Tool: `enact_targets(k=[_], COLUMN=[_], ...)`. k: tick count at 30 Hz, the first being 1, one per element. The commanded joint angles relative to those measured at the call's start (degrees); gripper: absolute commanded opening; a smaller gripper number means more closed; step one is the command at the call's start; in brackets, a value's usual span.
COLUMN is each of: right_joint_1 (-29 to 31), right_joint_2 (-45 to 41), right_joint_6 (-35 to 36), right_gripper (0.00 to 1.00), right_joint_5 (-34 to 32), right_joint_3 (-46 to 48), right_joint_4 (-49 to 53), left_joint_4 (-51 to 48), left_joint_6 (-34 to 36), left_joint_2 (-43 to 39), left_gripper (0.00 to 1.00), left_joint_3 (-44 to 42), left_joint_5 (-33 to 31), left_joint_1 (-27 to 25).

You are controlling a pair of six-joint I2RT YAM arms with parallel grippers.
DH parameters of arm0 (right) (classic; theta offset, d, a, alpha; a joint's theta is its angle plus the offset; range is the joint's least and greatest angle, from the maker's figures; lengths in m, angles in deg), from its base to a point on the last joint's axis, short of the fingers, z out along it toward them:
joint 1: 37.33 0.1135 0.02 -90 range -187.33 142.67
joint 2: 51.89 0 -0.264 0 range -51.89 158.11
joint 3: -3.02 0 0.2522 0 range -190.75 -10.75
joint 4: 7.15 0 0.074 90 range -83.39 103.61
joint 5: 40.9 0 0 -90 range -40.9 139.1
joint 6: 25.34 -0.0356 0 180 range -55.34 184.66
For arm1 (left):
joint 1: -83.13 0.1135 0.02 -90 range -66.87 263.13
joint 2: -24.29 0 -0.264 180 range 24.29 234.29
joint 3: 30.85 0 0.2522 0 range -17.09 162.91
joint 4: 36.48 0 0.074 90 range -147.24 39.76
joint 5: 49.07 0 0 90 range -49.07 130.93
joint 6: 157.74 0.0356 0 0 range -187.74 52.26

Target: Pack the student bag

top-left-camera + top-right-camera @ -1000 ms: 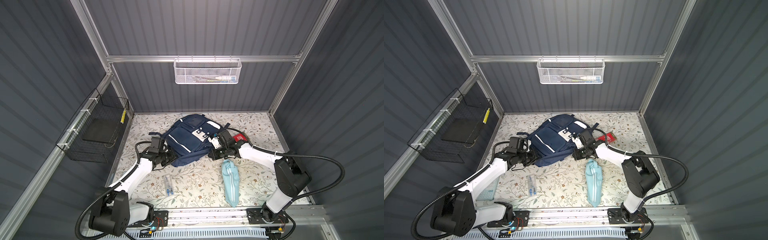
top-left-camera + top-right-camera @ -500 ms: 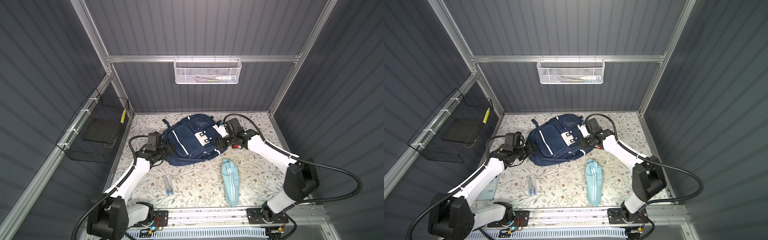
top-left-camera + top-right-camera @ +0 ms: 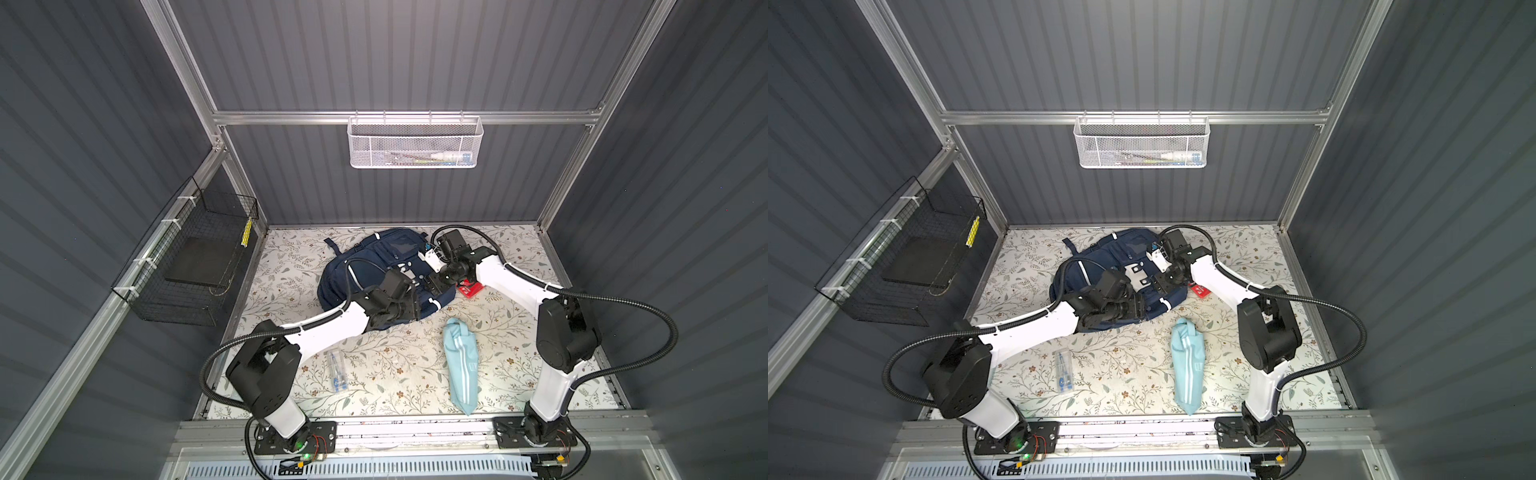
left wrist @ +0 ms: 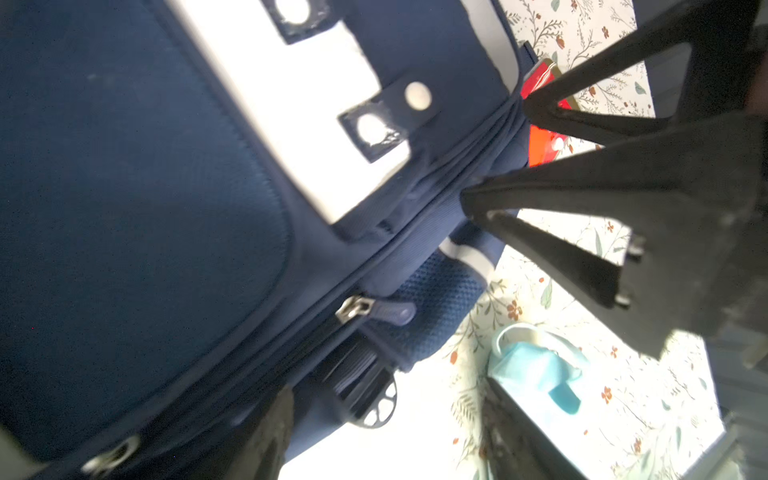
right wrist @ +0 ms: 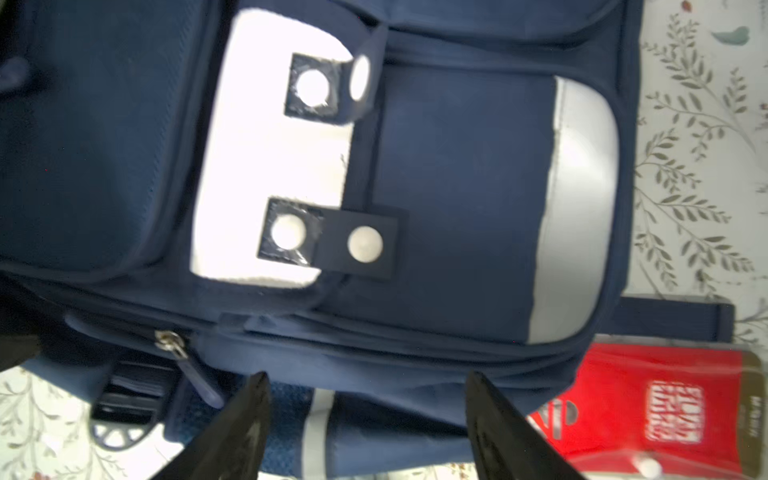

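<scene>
The student bag (image 3: 376, 266) (image 3: 1096, 266), navy with white patches, lies flat at the back of the floral table. My left gripper (image 3: 412, 308) (image 3: 1143, 309) reaches across its near side and stands open at its near right corner, holding nothing. In the left wrist view the left gripper (image 4: 386, 440) straddles the bag (image 4: 137, 208) edge below a zip pull (image 4: 374, 309). My right gripper (image 3: 434, 283) (image 3: 1158, 283) hovers open at the bag's right side. In the right wrist view the right gripper (image 5: 370, 415) spans the bag (image 5: 457, 166) at its striped side pocket.
A red packet (image 3: 469, 287) (image 5: 665, 399) lies right beside the bag. Nearer lie a light-blue striped pouch (image 3: 461, 365) (image 3: 1187, 361) and a clear pen case (image 3: 338, 370). A white mesh basket (image 3: 415, 141) hangs on the back wall, a black wire basket (image 3: 195, 266) on the left wall.
Both grippers have opened and let go of the bag, which still lies at the back. The left arm has swung across to the bag's near right corner; the right gripper is back at its right side.
</scene>
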Motion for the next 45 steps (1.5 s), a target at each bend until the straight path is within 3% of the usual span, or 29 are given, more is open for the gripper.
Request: enact_targets(k=[1, 7, 15, 18, 23, 28, 29, 32, 33, 37, 42, 45], right_joint_1=[-1.41, -2.11, -3.06, -3.08, -3.10, -2.72, -2.53, -1.69, -1.41, 0.69, 0.67, 0.54], right_joint_2=[-0.67, 0.03, 0.67, -0.08, 0.83, 2.82, 3.36, 4.23, 4.49, 3.36, 2.05, 7.01], right_joint_6=[0.88, -4.15, -9.14, -10.41, -12.23, -10.76, -9.81, -6.51, -4.31, 3.75, 6.91, 6.16], right_gripper=[0.74, 0.74, 0.73, 0.73, 0.73, 0.73, 0.72, 0.71, 0.70, 0.73, 0.75, 0.75], right_joint_5=[-1.37, -3.74, 1.88, 2.83, 5.56, 6.42, 6.39, 4.33, 4.04, -7.58, -7.11, -6.17], right_joint_3=[0.18, 0.97, 2.31, 4.06, 4.23, 2.44, 1.82, 0.62, 0.60, 2.75, -0.01, -4.21], right_joint_4=[0.61, -2.36, -3.86, -5.26, -6.61, -5.36, -4.52, -2.52, -2.02, -7.06, -10.51, -9.13], left_joint_4=[-3.05, -5.48, -8.49, -14.67, -16.32, -15.87, -15.57, -15.05, -14.90, -12.34, -9.41, -7.11], left_joint_6=[3.20, 1.26, 2.40, 3.37, 2.13, 1.07, 0.85, -0.31, -0.74, -3.95, -5.30, -4.54], left_joint_2=[3.90, 10.60, 18.80, 22.51, 21.45, 16.67, 15.73, 13.95, 13.15, 8.50, 5.84, 4.77], left_gripper=[0.75, 0.75, 0.75, 0.60, 0.19, 0.08, 0.00, 0.00, 0.04, 0.25, 0.30, 0.30], left_joint_3=[4.07, 7.34, 13.42, 18.76, 17.93, 14.37, 13.54, 11.65, 11.15, 5.25, -2.76, -7.06], left_joint_5=[-8.14, -11.09, -17.42, -20.61, -17.44, -14.00, -13.33, -10.87, -10.24, -8.66, -8.83, -8.58], left_joint_1=[-0.74, -2.65, -3.17, -4.47, -4.47, -4.34, -4.11, -3.37, -3.31, -3.77, -1.15, 2.21])
